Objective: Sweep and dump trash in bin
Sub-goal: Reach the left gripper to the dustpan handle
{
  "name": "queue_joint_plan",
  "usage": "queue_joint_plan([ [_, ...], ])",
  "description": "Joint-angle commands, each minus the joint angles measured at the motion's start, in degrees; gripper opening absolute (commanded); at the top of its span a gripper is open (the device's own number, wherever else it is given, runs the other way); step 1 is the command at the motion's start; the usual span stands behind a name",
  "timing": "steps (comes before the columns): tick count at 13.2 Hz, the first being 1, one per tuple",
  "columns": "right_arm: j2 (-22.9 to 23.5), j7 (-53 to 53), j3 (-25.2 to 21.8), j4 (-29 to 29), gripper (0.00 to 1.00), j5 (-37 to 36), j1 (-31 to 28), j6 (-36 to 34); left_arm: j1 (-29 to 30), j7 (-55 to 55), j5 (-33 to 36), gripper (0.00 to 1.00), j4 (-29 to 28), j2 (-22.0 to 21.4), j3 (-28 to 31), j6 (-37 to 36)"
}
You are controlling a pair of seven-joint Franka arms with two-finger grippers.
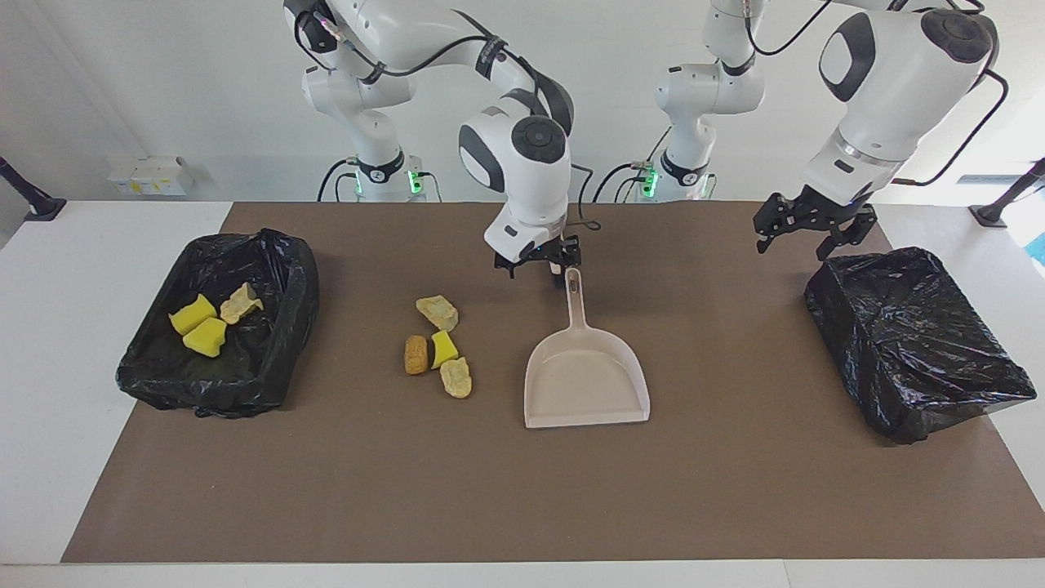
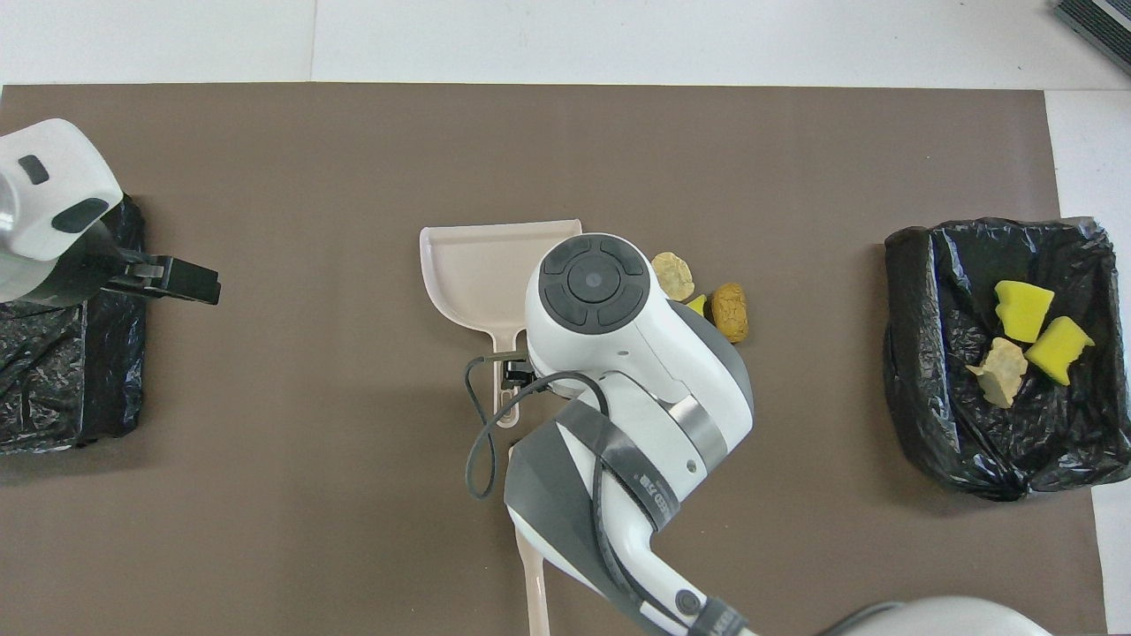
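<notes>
Right gripper [image 1: 540, 263] moves well above the table near the handle of the beige plastic dustpan [image 1: 586, 376], fingers spread, arm bent steeply down from its base. Dustpan lies flat on the brown mat [image 1: 735, 490]. Four foam chunks [image 1: 438, 346] lie loose on the mat just beside the pan; three more sit in the black bag-lined bin [image 1: 269, 269] at the right arm's end. Left gripper [image 1: 810, 231] moves, fingers spread, over the edge of the other black bin [image 1: 914, 343].

Right end effector [image 1: 540, 263] open near dustpan [image 1: 585, 377] handle.
</notes>
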Motion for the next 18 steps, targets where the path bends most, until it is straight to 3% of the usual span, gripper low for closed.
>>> queue_joint_plan([
  [1, -12.72, -1.96, 0.37, -12.24, 1.0, 6.62, -0.19, -0.82, -4.19, -0.23, 1.09, 1.0, -1.58, 2.35, 0.61, 3.98],
  [6, -24.96, -4.15, 0.37, -29.65, 1.0, 18.93, 5.33, 4.53, -12.44, -8.2, 1.09, 1.0, -1.58, 9.19, 0.61, 11.0],
  [10, -25.06, -2.22, 0.37, -37.57, 1.0, 22.45, 11.85, 13.22, -19.22, -18.49, 1.09, 1.0, -3.33, 12.73, 0.61, 18.65],
  [13, -21.65, -2.22, 0.37, -41.27, 1.0, 23.16, 14.56, 22.52, -25.19, -25.62, 1.09, 1.0, -11.75, 12.56, 0.61, 28.13],
  [15, -20.32, -2.22, 0.37, -42.07, 1.0, 23.16, 15.37, 24.84, -26.87, -27.9, 1.0, 1.0, -16.85, 10.72, 0.53, 30.61],
  [18, -19.97, -0.64, 0.37, -42.33, 0.87, 23.16, 16.6, 25.1, -29.07, -32.21, 0.91, 1.0, -21.88, 7.72, 0.44, 30.79],
])
